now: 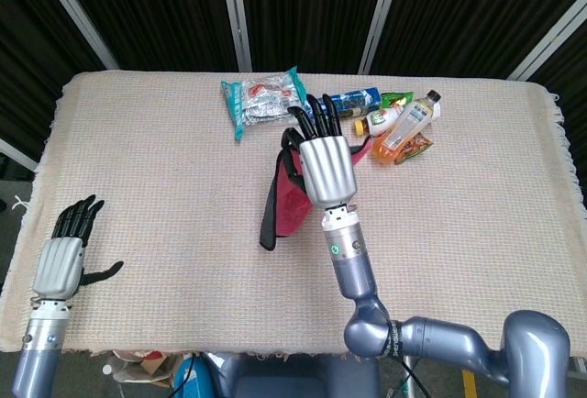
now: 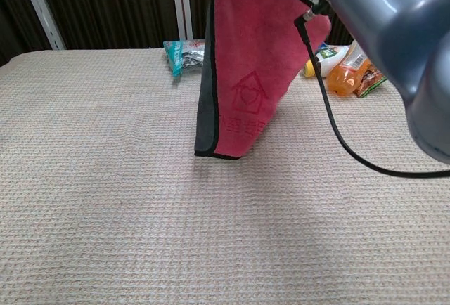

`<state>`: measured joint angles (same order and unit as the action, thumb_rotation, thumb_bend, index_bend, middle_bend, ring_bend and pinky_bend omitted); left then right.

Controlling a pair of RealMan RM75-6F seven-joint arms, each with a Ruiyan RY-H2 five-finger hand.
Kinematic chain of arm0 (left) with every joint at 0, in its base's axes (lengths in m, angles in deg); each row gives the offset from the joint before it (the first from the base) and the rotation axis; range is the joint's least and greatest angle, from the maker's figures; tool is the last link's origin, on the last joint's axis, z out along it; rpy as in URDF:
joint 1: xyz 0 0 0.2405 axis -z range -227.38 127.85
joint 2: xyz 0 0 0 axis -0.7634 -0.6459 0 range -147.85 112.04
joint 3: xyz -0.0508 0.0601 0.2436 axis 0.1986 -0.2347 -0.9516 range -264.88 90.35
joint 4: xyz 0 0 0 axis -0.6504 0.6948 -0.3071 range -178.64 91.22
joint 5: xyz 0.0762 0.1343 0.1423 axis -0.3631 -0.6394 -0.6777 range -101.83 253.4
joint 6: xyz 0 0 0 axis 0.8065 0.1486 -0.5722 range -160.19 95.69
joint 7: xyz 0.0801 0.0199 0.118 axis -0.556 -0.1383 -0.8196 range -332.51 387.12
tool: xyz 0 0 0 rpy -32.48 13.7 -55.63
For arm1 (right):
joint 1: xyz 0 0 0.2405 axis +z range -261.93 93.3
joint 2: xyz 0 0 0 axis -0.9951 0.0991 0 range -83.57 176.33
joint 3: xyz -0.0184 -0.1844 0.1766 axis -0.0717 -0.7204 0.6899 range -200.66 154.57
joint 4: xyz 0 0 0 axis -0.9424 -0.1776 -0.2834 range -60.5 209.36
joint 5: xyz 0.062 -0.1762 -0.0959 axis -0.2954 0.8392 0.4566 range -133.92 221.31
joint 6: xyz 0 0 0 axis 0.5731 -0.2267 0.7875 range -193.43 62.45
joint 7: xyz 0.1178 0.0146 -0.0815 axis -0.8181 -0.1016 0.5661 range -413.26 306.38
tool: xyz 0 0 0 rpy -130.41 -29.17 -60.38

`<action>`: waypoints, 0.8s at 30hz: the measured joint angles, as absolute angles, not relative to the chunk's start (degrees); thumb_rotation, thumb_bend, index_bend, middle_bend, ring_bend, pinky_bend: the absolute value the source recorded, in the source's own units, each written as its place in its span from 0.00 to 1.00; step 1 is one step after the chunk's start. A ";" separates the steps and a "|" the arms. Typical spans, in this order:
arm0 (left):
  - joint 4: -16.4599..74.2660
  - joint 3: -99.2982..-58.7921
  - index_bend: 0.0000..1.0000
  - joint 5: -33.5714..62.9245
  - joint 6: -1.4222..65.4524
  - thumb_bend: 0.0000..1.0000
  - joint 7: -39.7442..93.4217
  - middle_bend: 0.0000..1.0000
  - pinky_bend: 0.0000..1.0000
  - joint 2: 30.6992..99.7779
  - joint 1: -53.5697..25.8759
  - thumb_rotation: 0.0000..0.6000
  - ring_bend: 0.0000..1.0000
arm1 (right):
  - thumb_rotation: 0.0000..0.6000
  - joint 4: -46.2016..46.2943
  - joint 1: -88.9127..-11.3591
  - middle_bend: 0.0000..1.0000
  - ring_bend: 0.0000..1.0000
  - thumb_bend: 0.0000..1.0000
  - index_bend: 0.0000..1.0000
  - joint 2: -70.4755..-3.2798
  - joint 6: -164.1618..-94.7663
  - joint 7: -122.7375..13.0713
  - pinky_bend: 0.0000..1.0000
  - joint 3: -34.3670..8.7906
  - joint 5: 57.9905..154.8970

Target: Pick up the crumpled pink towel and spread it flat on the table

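The pink towel [image 1: 286, 204] [image 2: 246, 66], edged in dark grey, hangs unfolded in the air above the table's middle, its lower corner close to the cloth. My right hand [image 1: 323, 158] holds its top edge high up; in the chest view the hand is out of frame and only the forearm [image 2: 394, 45] shows. My left hand [image 1: 66, 253] hovers at the table's near left edge, fingers spread, holding nothing.
Along the far edge lie a snack bag [image 1: 261, 100], a blue packet [image 1: 353, 101], and bottles [image 1: 408, 123] on small packets. The table [image 1: 138, 178] has a beige woven cover. A black cable [image 2: 330, 119] hangs from my right forearm.
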<state>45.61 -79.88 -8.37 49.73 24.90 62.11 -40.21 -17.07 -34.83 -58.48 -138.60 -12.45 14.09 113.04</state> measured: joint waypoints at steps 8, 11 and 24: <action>46.16 -77.44 0.00 -7.29 46.65 0.05 23.91 0.00 0.00 64.93 -35.87 1.00 0.00 | 1.00 -17.41 -30.90 0.26 0.10 0.52 0.58 -58.10 -140.62 -5.92 0.04 15.41 109.63; 45.97 -76.68 0.00 -7.16 45.86 0.05 23.93 0.00 0.00 66.13 -34.39 1.00 0.00 | 1.00 -17.64 -29.92 0.26 0.10 0.52 0.58 -58.47 -142.09 -3.43 0.04 15.34 108.77; 44.63 -74.08 0.09 -4.48 45.11 0.11 25.28 0.00 0.00 70.91 -31.13 1.00 0.00 | 1.00 -16.94 -21.86 0.26 0.10 0.52 0.59 -61.98 -148.92 9.42 0.04 16.88 102.48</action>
